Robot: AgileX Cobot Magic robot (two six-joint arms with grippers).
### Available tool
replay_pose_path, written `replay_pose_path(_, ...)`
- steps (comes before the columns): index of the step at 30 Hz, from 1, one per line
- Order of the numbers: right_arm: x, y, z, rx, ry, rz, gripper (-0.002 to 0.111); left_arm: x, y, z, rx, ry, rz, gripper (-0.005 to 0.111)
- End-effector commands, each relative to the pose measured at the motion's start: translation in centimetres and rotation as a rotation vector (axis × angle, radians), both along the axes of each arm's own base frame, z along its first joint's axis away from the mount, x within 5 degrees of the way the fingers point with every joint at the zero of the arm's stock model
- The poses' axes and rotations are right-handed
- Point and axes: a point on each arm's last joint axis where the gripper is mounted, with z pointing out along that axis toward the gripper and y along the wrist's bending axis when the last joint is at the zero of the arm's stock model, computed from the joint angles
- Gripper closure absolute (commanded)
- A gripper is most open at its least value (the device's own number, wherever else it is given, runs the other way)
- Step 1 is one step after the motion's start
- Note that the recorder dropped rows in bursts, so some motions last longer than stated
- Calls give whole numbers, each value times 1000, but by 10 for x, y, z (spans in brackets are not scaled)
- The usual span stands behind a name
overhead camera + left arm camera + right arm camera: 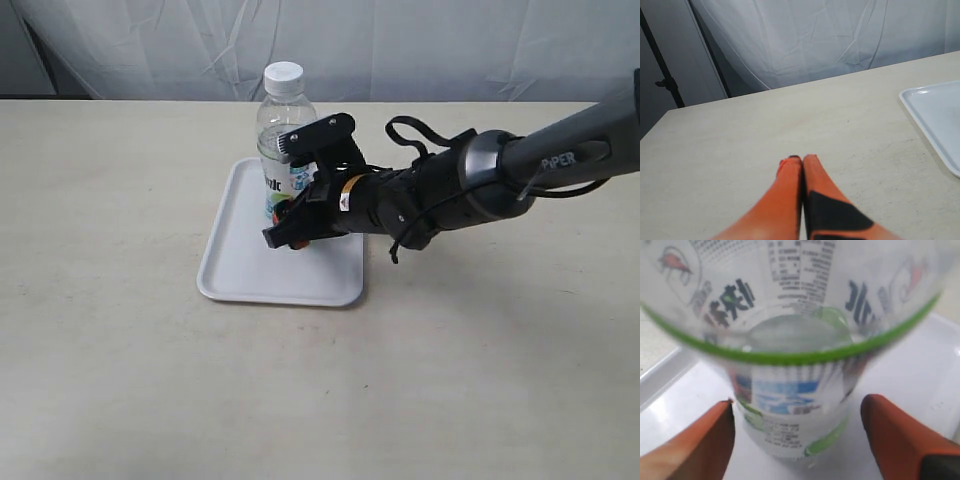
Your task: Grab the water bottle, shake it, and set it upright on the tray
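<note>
Close against the right wrist camera stood the small clear plastic water bottle [790,340], its white label with green and blue marks filling most of that view. It stood upright on the flat white rectangular plastic tray [920,370], near the tray's middle in the exterior view, with its white screw cap [284,73] on top. The right gripper [797,402] had its orange fingers [700,440] spread to either side of the bottle's lower part. A narrow gap showed on at least one side, so the grasp looked released, not clamped. In the exterior view the black right arm [480,180] reached in from the right, low over the tray. The tray lay on a pale beige tabletop [120,380]. The left gripper [801,160] hovered over bare table beside the tray's corner [940,115], its orange fingers pressed together and holding nothing. A white cloth backdrop [400,50] hung behind the table.
</note>
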Motion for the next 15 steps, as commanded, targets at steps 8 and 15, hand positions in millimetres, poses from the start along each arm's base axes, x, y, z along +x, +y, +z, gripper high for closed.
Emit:
replay_pose_path(8, -13, -15, 7, -168, 160, -11, 40, 0, 0, -1, -8, 1, 0, 106)
replay_pose_path(15, -25, -29, 23, -293, 268, -14, 102, 0, 0, -1, -8, 1, 0, 106)
